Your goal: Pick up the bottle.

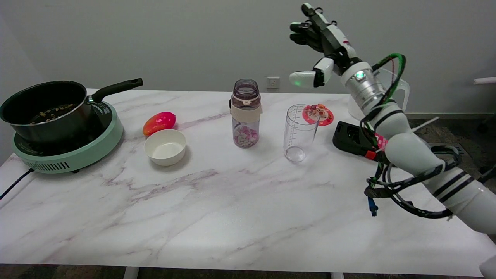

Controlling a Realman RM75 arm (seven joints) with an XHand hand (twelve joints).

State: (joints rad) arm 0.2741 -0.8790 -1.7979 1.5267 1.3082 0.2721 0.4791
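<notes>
Bottle (pixel 245 113), clear cylindrical plastic with cream band, stands on marble table (pixel 217 217).

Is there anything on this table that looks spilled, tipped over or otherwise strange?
Nothing stands out. The bottle stands upright with no lid on it, the clear measuring cup and white bowl are upright, and no spill shows on the table. The right hand is raised, open, holding nothing.

I see the marble desk (pixel 240 217) carrying bottle (pixel 245 113), cup (pixel 299 132), bowl (pixel 165 147), cooker (pixel 68 149), perhaps a mango (pixel 159 122)
</notes>
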